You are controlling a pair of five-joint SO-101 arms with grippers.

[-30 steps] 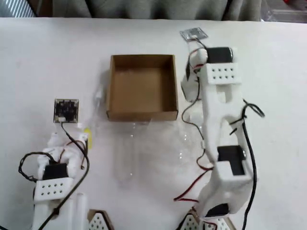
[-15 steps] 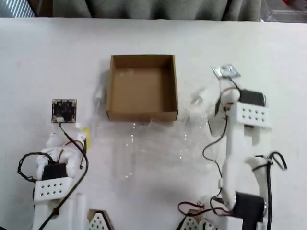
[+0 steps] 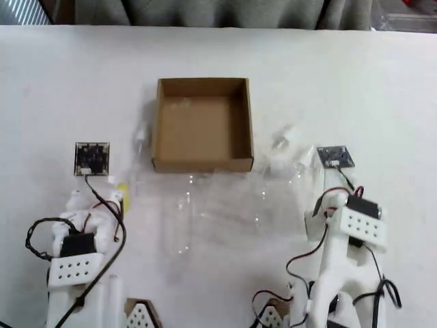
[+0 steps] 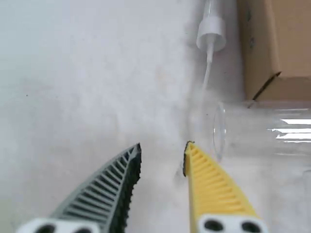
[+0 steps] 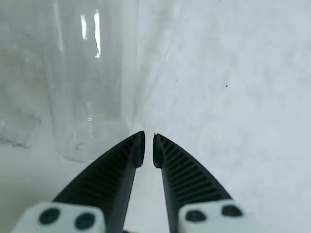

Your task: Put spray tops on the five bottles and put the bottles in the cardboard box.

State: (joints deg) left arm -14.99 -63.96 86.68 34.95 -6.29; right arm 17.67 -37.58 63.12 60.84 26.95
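Note:
The open cardboard box [image 3: 203, 123] stands mid-table with nothing in it. Clear bottles [image 3: 181, 222] lie on their sides on the table in front of it, without tops. One white spray top [image 3: 140, 137] lies left of the box, another [image 3: 281, 140] to its right. My left gripper [image 4: 163, 150] is open just above the table, short of a bottle's open mouth [image 4: 221, 131] and the left spray top [image 4: 210, 36]. My right gripper [image 5: 148, 138] is shut on nothing, beside a clear bottle [image 5: 87, 82].
The left arm [image 3: 78, 246] sits at the front left and the right arm [image 3: 348, 246] at the front right. White tabletop stretches behind and to both sides of the box. The box corner [image 4: 272, 53] is close beyond the left gripper.
The right arm has drawn back from beside the box's right wall to the front right of the table, uncovering the right spray top. The left arm has stayed put.

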